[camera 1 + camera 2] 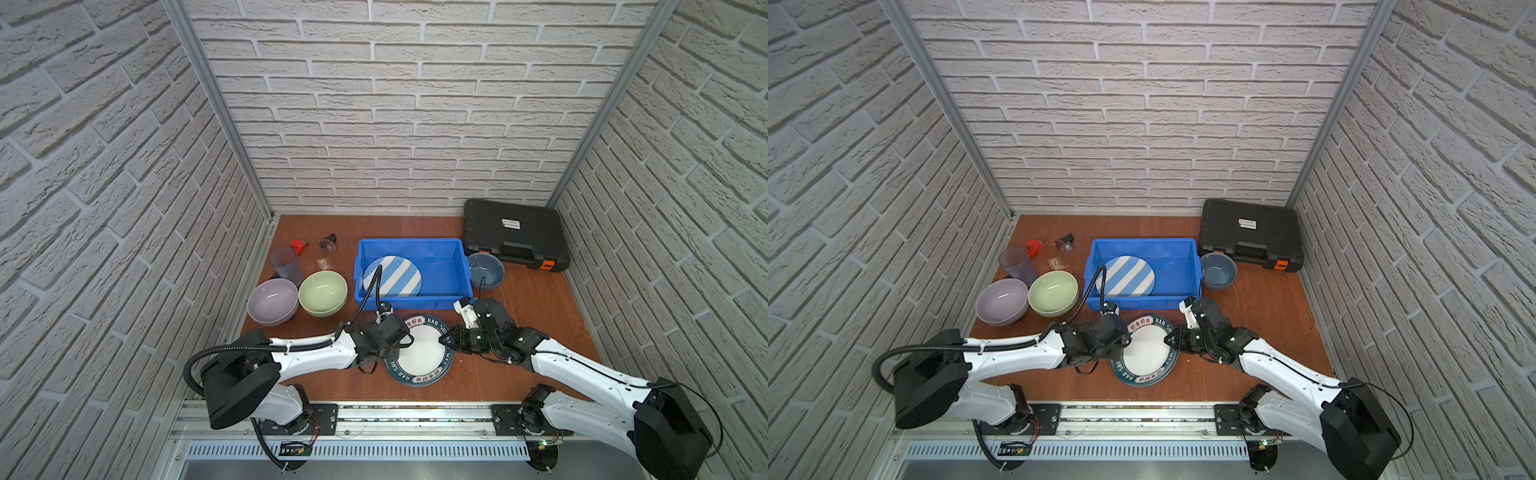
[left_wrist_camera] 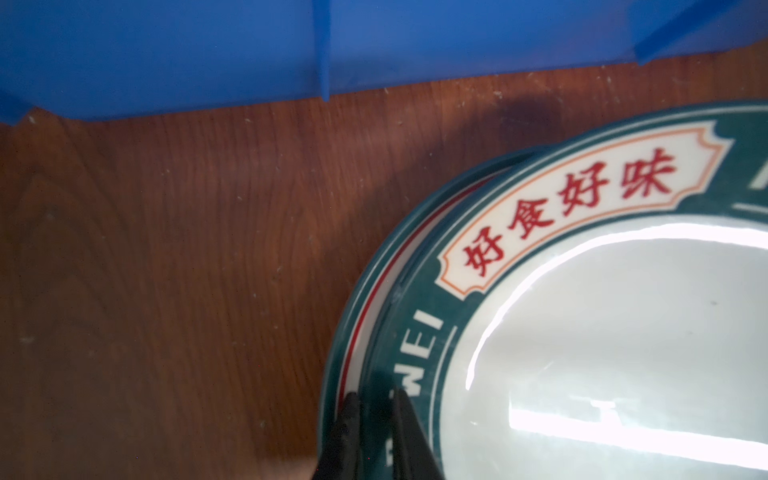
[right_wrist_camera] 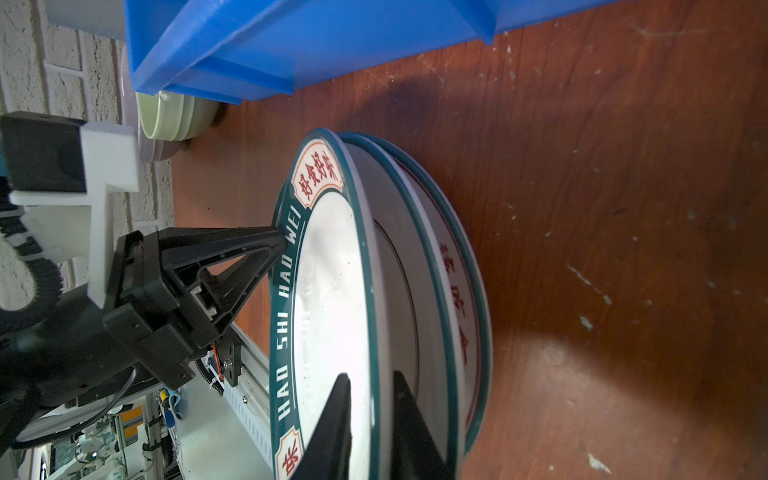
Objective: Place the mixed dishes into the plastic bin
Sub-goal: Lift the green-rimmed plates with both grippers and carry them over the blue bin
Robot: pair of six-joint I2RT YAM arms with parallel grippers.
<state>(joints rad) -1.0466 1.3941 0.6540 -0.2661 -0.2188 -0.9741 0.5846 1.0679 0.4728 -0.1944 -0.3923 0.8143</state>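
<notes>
Three teal-rimmed white plates lie stacked near the table's front. Both grippers reach the upper plate (image 1: 419, 353) (image 1: 1146, 353) at opposite rims. My left gripper (image 2: 376, 395) (image 1: 394, 351) is shut on its left rim, and my right gripper (image 3: 370, 376) (image 1: 442, 340) is still part open around its right rim. In the right wrist view the upper plate (image 3: 328, 270) stands off the lower plates (image 3: 453, 270), with the gap widest at my right fingers. The plastic bin (image 1: 453, 266) sits just behind and holds a blue-white striped plate (image 1: 392, 276).
Left of the bin are a lavender bowl (image 1: 272, 301), a pale green bowl (image 1: 323, 293), a purple tumbler (image 1: 286, 266) and a red wrench (image 1: 298, 245). A grey-blue bowl (image 1: 485, 270) touches the bin's right side. A black tool case (image 1: 515, 232) fills the back right corner.
</notes>
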